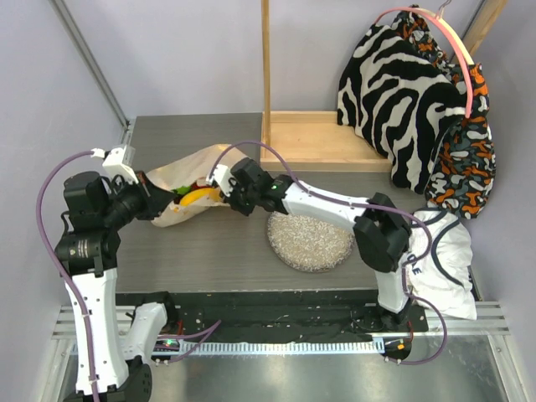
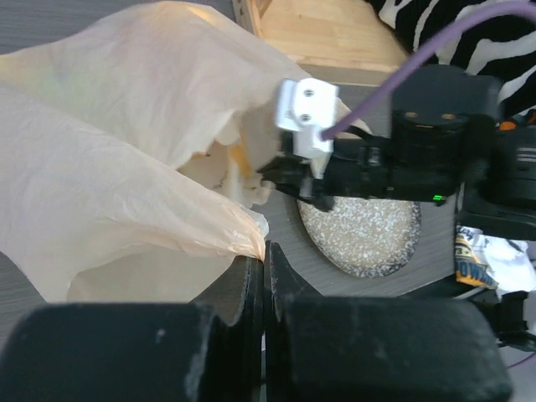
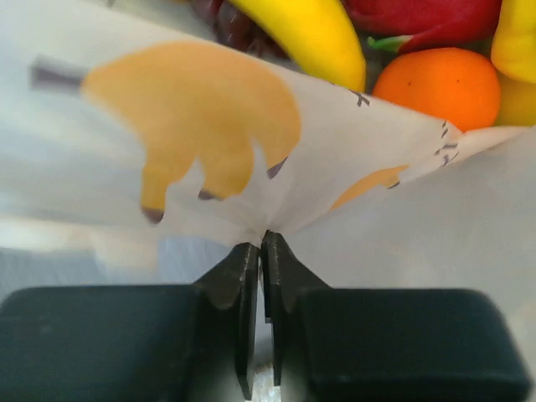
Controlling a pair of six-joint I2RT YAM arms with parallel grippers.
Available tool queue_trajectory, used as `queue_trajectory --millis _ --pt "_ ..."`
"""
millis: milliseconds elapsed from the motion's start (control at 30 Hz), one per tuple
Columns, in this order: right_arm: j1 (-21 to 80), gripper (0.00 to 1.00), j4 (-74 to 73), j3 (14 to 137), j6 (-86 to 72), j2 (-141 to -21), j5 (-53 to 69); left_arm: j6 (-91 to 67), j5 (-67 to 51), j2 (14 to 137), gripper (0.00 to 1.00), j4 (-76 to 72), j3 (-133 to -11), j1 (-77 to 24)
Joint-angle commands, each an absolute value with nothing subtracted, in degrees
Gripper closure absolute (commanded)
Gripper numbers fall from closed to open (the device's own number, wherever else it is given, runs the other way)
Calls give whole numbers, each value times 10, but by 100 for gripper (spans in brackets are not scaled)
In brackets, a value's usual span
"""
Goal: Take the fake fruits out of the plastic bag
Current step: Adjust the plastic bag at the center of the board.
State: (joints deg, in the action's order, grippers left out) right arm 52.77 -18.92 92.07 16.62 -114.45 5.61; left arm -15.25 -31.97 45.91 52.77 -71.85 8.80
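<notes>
Top external view: shows the plastic bag (image 1: 180, 172) with its left end held up off the grey table (image 1: 218, 260), pinched from two sides. Left gripper (image 1: 159, 205) at the bag's left edge, jaws pressed fully together on a fold of the film, as seen in the left wrist view. Right gripper (image 1: 222, 197) at the mouth, jaws nearly shut, nipping only the printed rim, with no fruit between them. Likely trouble from here: pulling the two pinches apart too hard and tearing the thin film, or slipping off it. Also lifting the rim too steeply and rolling the glossy fake fruits (image 1: 198, 198) out across the table, past the speckled plate (image 1: 310, 241). Also letting the mouth sag shut and hiding the fruits from any later reach. Right wrist view: places the fruits just beyond the right fingertips, inside the mouth and above the pinched rim. Among them a yellow banana (image 3: 310, 33), an orange (image 3: 448, 84), a red fruit (image 3: 419, 17), a dark grape bunch (image 3: 239, 21), and a yellow piece (image 3: 515, 42) too cropped to name. No fruit seen outside the bag. Probably a mouth-opening step, with the removal itself not yet begun.
</notes>
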Motion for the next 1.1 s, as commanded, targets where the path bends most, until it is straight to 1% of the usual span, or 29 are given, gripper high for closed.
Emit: queue_trajectory --millis 0,33,133,233,267,300,400,433,467,500,567,600,667,733,767,833,867,967,1067 --pt "528 99 -162 839 177 -1000 95 -109 -308 446 100 538 -695 93" --pt "528 99 -158 786 185 -984 101 -108 -304 446 100 535 -691 93" --pt "528 99 -179 697 226 -922 145 -105 -290 448 100 537 -678 94" --pt "528 99 -192 637 232 -880 160 -105 -280 464 100 553 -668 94" --pt "527 97 -196 631 234 -873 159 -105 -280 471 100 557 -665 94" --pt "528 82 -198 629 236 -868 156 -110 -282 473 100 558 -663 94" --pt "528 59 -233 664 271 -859 143 -125 -302 467 100 562 -649 94" --pt "528 57 -252 703 274 -858 137 -126 -310 463 100 563 -643 94" --pt "524 53 -263 726 272 -860 143 -126 -311 458 100 565 -640 94" --pt "520 52 -278 781 268 -864 157 -124 -310 449 100 572 -638 94" --pt "514 50 -318 835 246 -881 198 -117 -303 443 100 580 -631 94" --pt "512 49 -329 887 236 -889 210 -113 -302 439 100 589 -631 94" --pt "511 50 -340 923 214 -906 235 -108 -304 436 100 594 -634 94" --pt "511 54 -324 944 207 -928 243 -107 -310 429 100 593 -638 94" --pt "512 60 -316 947 204 -937 243 -112 -319 426 100 589 -640 94" --pt "512 67 -309 958 207 -974 237 -116 -327 422 100 577 -648 94" --pt "511 74 -310 962 212 -989 237 -117 -336 424 100 573 -652 96" --pt "506 85 -323 984 224 -1044 233 -120 -340 432 100 563 -668 95" --pt "497 88 -340 1012 226 -1079 274 -132 -347 444 100 552 -678 95"
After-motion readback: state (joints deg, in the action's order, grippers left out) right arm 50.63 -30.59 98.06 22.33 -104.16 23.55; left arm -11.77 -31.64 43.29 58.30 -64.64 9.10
